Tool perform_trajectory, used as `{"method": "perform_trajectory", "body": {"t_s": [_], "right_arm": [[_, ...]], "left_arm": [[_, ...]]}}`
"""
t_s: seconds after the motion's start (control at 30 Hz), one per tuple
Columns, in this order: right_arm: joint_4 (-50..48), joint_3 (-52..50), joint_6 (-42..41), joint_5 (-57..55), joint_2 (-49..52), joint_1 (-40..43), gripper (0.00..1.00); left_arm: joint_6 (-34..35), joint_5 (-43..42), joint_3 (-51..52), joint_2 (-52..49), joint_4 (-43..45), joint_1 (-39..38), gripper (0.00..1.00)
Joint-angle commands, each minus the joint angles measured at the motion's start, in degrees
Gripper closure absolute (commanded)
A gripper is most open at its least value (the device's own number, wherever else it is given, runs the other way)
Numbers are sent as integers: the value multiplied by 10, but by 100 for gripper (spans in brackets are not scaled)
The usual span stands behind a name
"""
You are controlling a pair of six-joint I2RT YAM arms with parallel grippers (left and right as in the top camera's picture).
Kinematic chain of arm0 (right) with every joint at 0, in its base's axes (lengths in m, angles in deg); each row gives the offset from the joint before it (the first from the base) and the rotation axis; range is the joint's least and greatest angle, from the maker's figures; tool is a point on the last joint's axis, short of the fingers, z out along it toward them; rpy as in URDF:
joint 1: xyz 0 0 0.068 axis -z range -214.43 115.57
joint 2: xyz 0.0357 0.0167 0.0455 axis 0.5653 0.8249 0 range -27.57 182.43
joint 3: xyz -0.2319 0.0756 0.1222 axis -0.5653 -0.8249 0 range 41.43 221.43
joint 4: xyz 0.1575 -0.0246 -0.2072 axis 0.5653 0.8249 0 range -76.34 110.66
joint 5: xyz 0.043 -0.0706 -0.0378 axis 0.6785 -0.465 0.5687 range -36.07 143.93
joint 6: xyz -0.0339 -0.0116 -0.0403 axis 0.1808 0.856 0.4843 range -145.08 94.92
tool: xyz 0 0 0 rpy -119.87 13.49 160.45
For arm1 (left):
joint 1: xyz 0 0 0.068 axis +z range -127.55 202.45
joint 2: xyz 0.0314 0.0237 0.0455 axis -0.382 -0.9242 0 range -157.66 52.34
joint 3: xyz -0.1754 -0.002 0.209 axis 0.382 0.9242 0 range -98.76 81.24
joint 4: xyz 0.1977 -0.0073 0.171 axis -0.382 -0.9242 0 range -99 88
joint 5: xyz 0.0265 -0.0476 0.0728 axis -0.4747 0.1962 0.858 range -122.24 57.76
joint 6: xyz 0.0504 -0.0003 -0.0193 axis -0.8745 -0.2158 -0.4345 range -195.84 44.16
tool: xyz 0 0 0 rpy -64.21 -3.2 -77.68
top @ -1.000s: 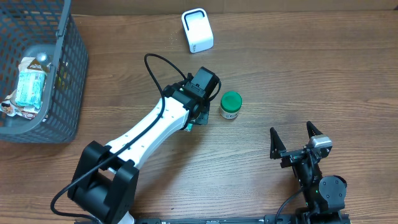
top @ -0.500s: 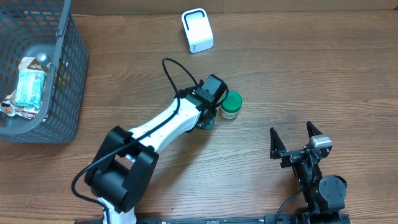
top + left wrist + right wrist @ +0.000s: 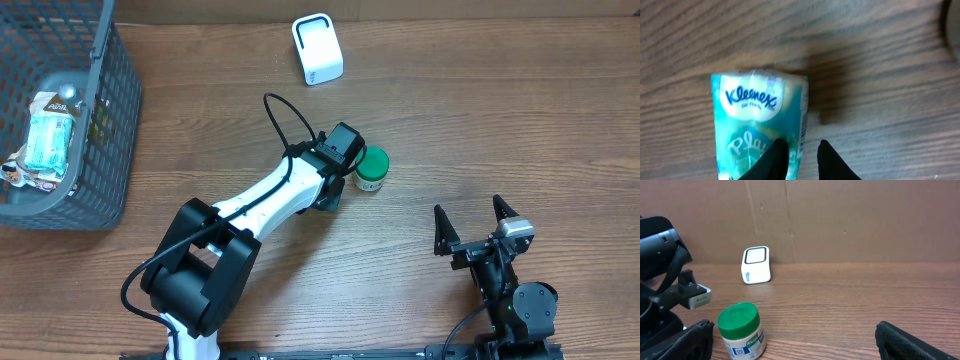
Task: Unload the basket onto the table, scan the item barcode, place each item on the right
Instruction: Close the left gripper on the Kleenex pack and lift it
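The scan itself is not yet done, and I judge that I am only at the pick-up stage. My left gripper [image 3: 802,145] is down over the Kleenex tissue pack [image 3: 757,125], which lies flat on the wooden surface [image 3: 500,110], just beside the green-lidded jar [image 3: 371,169]. From my left wrist view the jaws stand close together, one finger over the pack's printed face and the other on the bare wood just off its long edge, so that edge sits between them. I cannot tell whether they have pinched the wrapper or are merely straddling it. The pack shows no sign of being lifted, and no barcode is visible on the side facing up. The white scanner [image 3: 318,48] stands well apart at the far side of the surface, with nothing presented to it. My right gripper [image 3: 467,206] rests near my base with its jaws spread wide and nothing in them. The wire basket [image 3: 110,120] at my far left holds other packaged goods. What is left, by my reckoning: secure the pack, raise it, find the coded face and carry it to the scanner's window
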Motion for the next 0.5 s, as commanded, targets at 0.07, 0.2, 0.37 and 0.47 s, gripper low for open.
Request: {"method": "perform_trajectory", "body": {"t_s": [0.07, 0.2, 0.37, 0.47], "right_arm": [[-2, -6, 1, -8, -5, -3, 0], [-2, -6, 1, -8, -5, -3, 0], [-2, -6, 1, -8, -5, -3, 0], [-2, -6, 1, -8, -5, -3, 0]], "left_arm": [[-11, 13, -37, -4, -13, -1, 76], [-10, 24, -36, -4, -12, 1, 71], [-10, 30, -35, -5, -13, 2, 67], [-10, 30, -34, -8, -12, 2, 66]]}}
